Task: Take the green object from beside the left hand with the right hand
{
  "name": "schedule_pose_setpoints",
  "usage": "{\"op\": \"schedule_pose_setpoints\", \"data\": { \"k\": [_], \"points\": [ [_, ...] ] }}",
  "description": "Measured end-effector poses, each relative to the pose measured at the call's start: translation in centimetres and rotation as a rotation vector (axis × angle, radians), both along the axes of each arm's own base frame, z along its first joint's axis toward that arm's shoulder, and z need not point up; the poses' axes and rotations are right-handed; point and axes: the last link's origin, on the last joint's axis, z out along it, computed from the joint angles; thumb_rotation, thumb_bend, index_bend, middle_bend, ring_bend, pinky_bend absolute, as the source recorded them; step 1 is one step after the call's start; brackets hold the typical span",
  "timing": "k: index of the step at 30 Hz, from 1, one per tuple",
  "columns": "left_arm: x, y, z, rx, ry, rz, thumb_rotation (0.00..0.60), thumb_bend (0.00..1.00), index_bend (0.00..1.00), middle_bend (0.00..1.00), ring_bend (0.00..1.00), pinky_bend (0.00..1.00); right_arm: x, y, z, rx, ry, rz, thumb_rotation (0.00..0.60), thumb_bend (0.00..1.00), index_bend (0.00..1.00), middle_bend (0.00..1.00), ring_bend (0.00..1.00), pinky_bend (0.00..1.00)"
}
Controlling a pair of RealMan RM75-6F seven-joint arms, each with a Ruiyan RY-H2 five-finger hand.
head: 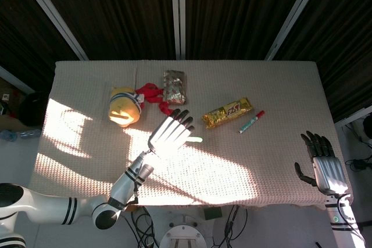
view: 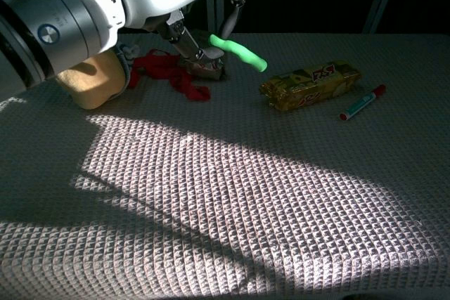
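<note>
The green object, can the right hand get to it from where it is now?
Probably yes. The green object sticks out from the left hand, and the right hand is open at the table's edge with only the snack bar and pen lying between.

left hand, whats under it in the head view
From above, the left hand covers most of the green stick; only its pale tip pokes out at the hand's right. The chest view shows the stick held off the cloth. How the fingers grip it stays hidden.
</note>
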Motion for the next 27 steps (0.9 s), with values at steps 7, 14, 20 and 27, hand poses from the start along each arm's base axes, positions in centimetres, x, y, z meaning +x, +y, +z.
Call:
{"op": "schedule_pose_setpoints", "data": {
  "k": [7,14,20,27],
  "points": [
    [0.1,0.1,-0.1,0.000,0.005,-0.005,0.600,0.30,0.61,0.37,0.23,0.29,0.1,-0.1,-0.2,-0.002,-0.012,0.001,0.496,0.44,0.00,0.00,0.00,0.00],
    [0.4,0.3,-0.3,-0.004,0.003,-0.012,0.600,0.30,0.61,0.37,0.23,0.29,1.3,-0.8,-0.9,-0.016,-0.099,0.040,0.515,0.40,0.00,0.00,0.00,0.00],
    [0.6,0.7,-0.5,-0.008,0.005,-0.016,0.600,0.30,0.61,0.37,0.23,0.29,2.6,-2.2,-2.6,-0.019,-0.358,0.055,0.595,0.39,0.00,0.00,0.00,0.00],
    [0.2,1.2,-0.2,-0.003,0.026,-0.012,0.600,0.30,0.61,0.37,0.23,0.28,4.7,-5.1,-6.7,0.119,-0.888,0.018,0.600,0.30,0.00,0.00,0.00,0.00]
  ]
}}
